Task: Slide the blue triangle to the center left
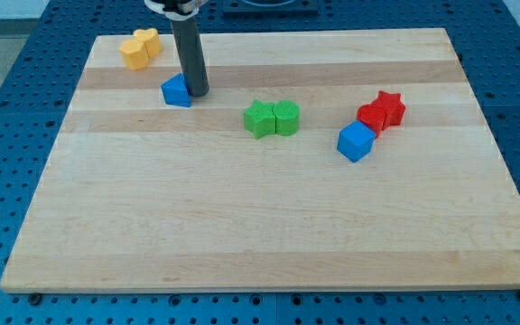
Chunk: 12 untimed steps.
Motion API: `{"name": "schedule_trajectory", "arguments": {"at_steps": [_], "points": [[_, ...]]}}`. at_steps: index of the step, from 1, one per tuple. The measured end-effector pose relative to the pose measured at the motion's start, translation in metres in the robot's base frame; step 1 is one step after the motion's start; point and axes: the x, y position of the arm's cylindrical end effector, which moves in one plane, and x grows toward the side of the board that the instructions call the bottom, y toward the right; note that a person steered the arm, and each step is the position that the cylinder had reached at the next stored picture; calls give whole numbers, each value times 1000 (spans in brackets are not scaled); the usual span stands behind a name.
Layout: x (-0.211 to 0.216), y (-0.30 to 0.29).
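No jaws are fitted; my tip (197,93) is pressed against the right side of the blue triangle (176,91), set toward the table's top left, below the yellow blocks (140,48) at that corner. Bare wood (88,162) is seen leftward to the table's left edge.

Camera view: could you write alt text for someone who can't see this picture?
A dark rod's tip touches the right side of a blue triangle near the top left of a wooden board. Two yellow blocks sit in the top-left corner, two green blocks near the middle, and two red blocks with a blue cube at right.
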Motion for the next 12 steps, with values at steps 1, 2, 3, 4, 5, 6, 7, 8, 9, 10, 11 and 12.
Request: {"name": "schedule_trajectory", "arguments": {"at_steps": [1, 2, 3, 4, 5, 6, 7, 8, 9, 10, 11, 12], "points": [[-11, -1], [-10, -11], [8, -29], [20, -51], [21, -65], [21, -56], [22, -37], [32, -32], [40, -41], [42, -59], [45, -74], [48, -83]]}}
